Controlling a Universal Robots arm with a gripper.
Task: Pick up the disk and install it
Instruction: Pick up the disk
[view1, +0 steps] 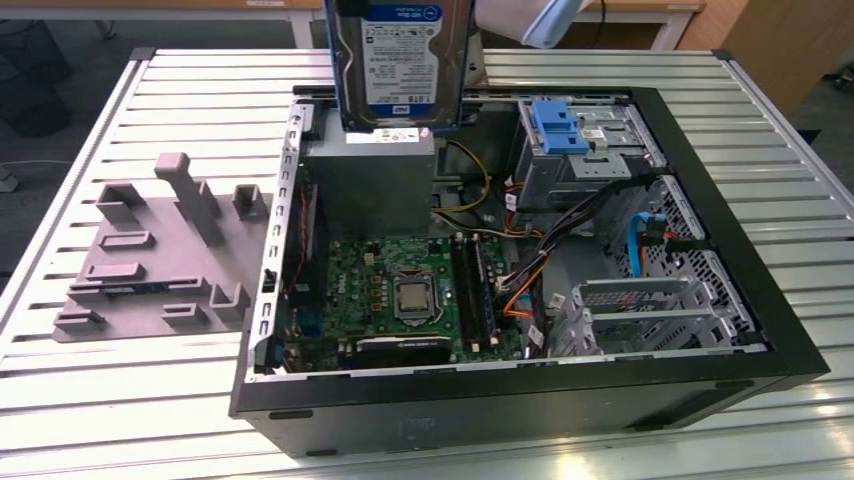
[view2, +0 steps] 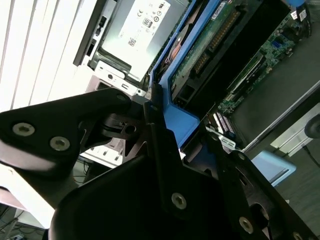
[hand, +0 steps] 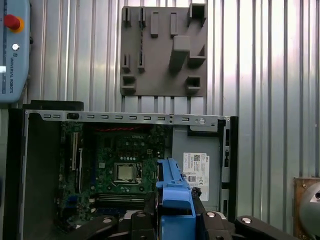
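Transport looks to be the step in hand: the pick-up is done, the install is not. In the exterior view the disk (view1: 400, 60) hangs on edge at twelve o'clock, label toward the camera. Its lower end is just above the grey box (view1: 367, 180) in the open case's (view1: 787, 340) eleven o'clock corner, seemingly clear of it. A drive cage (view1: 594, 160) carrying a bare blue bracket (view1: 554, 125) sits at the case's one o'clock and the motherboard (view1: 400, 290) at seven o'clock. A grey plate (view1: 160, 250) lies on the table (view1: 80, 400) at nine o'clock, apart from the case. In the second wrist view the gripper (view2: 175, 132) is clamped on the disk (view2: 200, 55), a black finger on either side of its blue rail, with the grey box (view2: 135, 30) beyond. In the first wrist view the gripper (hand: 175, 222) holds the disk (hand: 172, 192) over the case (hand: 125, 118), between the motherboard (hand: 120, 170) and the stickered grey box (hand: 197, 165). Seating it, I judge, calls for a shift toward the cage, though which bay is meant I cannot tell. The rails then need squaring with the slot, and the push should be slow and straight, clear of the cables.
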